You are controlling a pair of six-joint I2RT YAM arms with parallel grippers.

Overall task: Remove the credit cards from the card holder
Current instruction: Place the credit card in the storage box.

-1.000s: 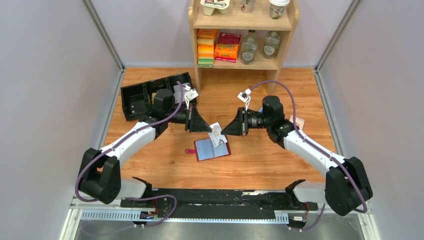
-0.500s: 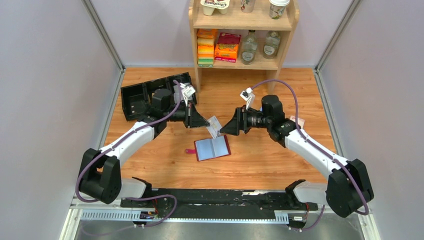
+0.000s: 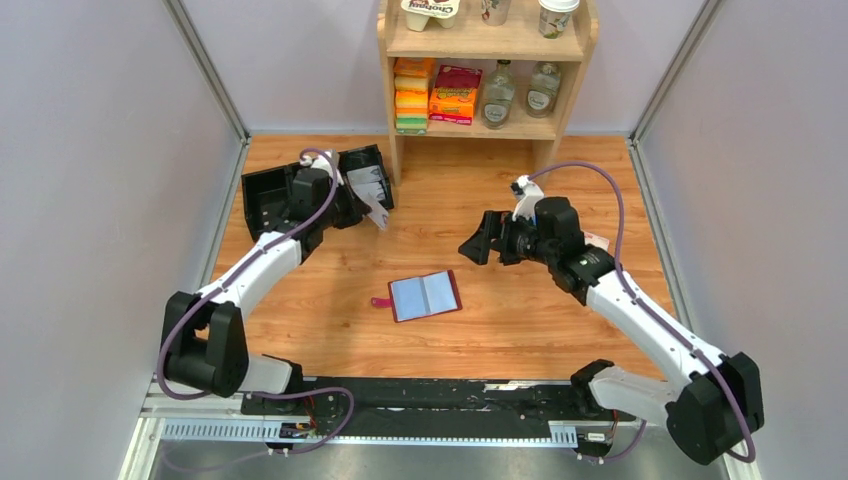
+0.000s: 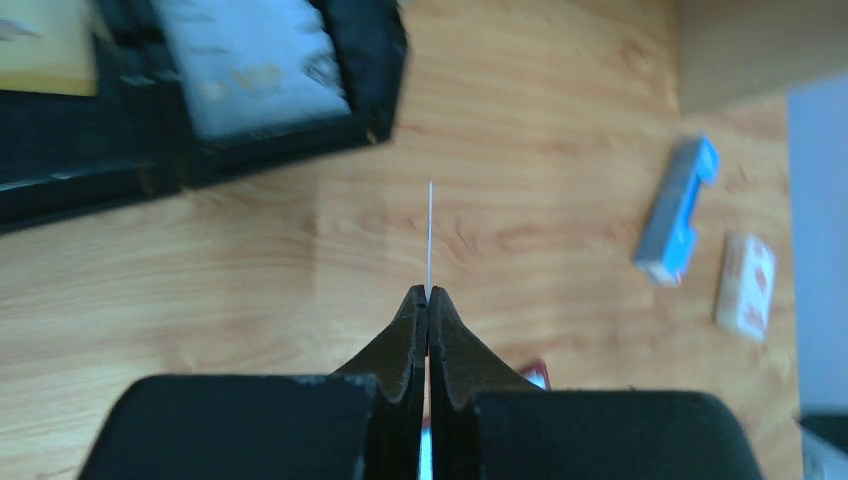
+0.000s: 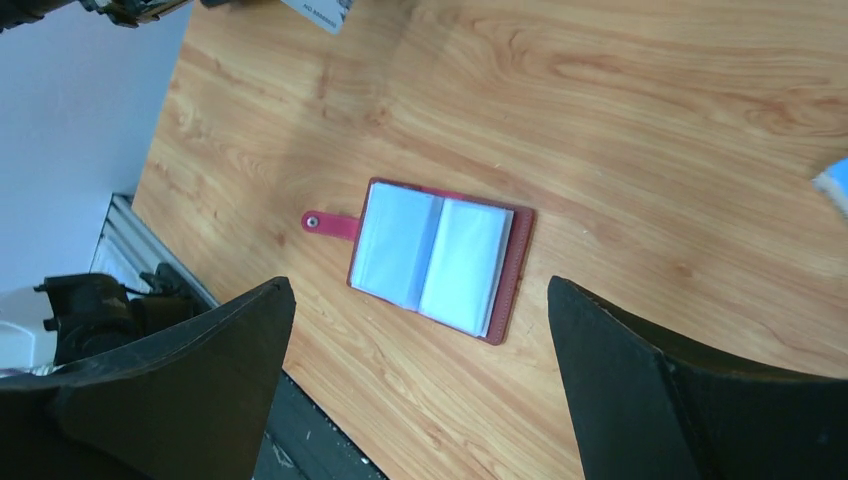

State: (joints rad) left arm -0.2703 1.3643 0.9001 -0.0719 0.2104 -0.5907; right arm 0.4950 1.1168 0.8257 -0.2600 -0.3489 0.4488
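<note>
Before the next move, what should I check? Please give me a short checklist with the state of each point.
1. The left hand is shut on the card: ok.
2. The right hand is open and holds nothing: ok.
3. The holder lies open on the table: ok.
4. The sleeves are emptied of cards: cannot tell.
5. The tray is close to the card: ok.

left gripper (image 4: 428, 293) clamped tight, right gripper (image 5: 420, 287) spread wide.

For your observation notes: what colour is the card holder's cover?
Dark red card holder, clearest in the right wrist view.
</note>
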